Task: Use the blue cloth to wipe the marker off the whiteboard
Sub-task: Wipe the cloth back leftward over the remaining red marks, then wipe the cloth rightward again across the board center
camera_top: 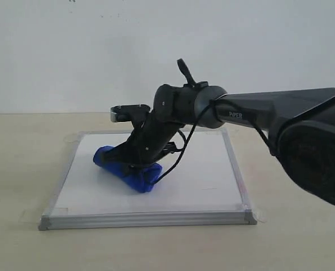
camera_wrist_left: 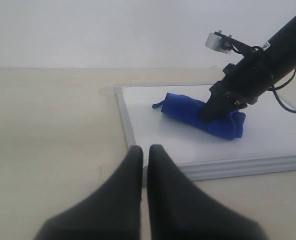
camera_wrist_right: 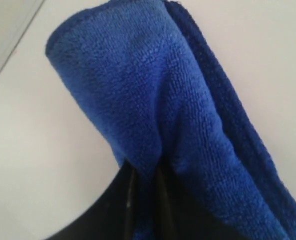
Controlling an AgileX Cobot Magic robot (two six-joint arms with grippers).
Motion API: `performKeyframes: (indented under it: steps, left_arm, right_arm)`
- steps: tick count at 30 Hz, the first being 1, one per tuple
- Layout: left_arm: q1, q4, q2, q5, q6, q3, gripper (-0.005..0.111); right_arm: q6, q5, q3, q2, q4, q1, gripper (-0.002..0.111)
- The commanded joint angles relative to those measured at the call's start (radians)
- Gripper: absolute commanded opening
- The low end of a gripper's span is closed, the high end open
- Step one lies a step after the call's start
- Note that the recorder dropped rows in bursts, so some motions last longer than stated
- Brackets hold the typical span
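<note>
Black right fingers [camera_wrist_right: 105, 215]: nearly closed, pinching a fold of the blue cloth [camera_top: 143, 179]; arm slanting down from the right. Cloth: rolled plush bundle lying on the whiteboard [camera_top: 201, 180], toward its left edge. Second item, left fingers [camera_wrist_left: 123, 200]: together, empty, above the counter [camera_wrist_left: 48, 125].

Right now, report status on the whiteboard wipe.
Right tool shut on blue cloth, cloth on whiteboard. Left tool shut, empty, clear of the cloth. No marker visible; nothing in the way.
</note>
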Motion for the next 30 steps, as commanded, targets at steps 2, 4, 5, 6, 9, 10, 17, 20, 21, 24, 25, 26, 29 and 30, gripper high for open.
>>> performKeyframes:
  steps: [2, 4, 5, 6, 9, 10, 17, 20, 21, 24, 25, 26, 29, 30]
  left_arm:
    - [0.001, -0.001, -0.003, -0.003, 0.005, 0.004, 0.004]
    - [0.001, -0.001, -0.003, -0.003, 0.005, 0.004, 0.004]
    - [0.001, -0.001, -0.003, -0.003, 0.005, 0.004, 0.004]
    - [0.001, -0.001, -0.003, -0.003, 0.005, 0.004, 0.004]
    - [0.001, -0.001, -0.003, -0.003, 0.005, 0.004, 0.004]
    - [0.001, -0.001, -0.003, -0.003, 0.005, 0.004, 0.004]
    - [0.001, -0.001, -0.003, -0.003, 0.005, 0.004, 0.004]
    - [0.001, -0.001, -0.003, -0.003, 0.005, 0.004, 0.004]
    - [0.001, -0.001, -0.003, -0.003, 0.005, 0.004, 0.004]
    - [0.001, -0.001, -0.003, -0.003, 0.005, 0.004, 0.004]
    - [0.001, -0.001, -0.003, -0.003, 0.005, 0.004, 0.004]
    - [0.001, -0.001, -0.003, -0.003, 0.005, 0.004, 0.004]
    - [0.001, -0.001, -0.003, -0.003, 0.005, 0.004, 0.004]
    - [0.001, -0.001, -0.003, -0.003, 0.005, 0.004, 0.004]
  right_arm:
    - [0.309, 0.102, 0.009, -0.013, -0.438, -0.001, 0.000]
    - [0.365, 0.107, 0.009, -0.017, -0.502, -0.001, 0.000]
    - [0.373, 0.094, 0.009, -0.022, -0.497, -0.001, 0.000]
    - [0.373, 0.074, 0.009, -0.022, -0.476, 0.001, 0.000]
    - [0.297, -0.009, 0.009, -0.022, -0.338, 0.017, 0.000]
    - [0.245, -0.044, 0.009, -0.020, -0.285, 0.024, 0.000]
    - [-0.152, -0.168, 0.009, -0.017, 0.073, 0.090, 0.000]
    - [-0.194, -0.175, 0.009, -0.017, 0.052, 0.098, 0.000]
    - [-0.186, -0.178, 0.009, -0.017, 0.035, 0.098, 0.000]
    - [-0.100, -0.182, 0.009, -0.017, -0.068, 0.087, 0.000]
    - [-0.057, -0.174, 0.009, -0.017, -0.112, 0.080, 0.000]
    - [-0.007, -0.166, 0.009, -0.017, -0.150, 0.075, 0.000]
    - [0.148, -0.125, 0.009, -0.017, -0.321, 0.057, 0.000]
    - [0.189, -0.107, 0.009, -0.017, -0.378, 0.051, 0.000]
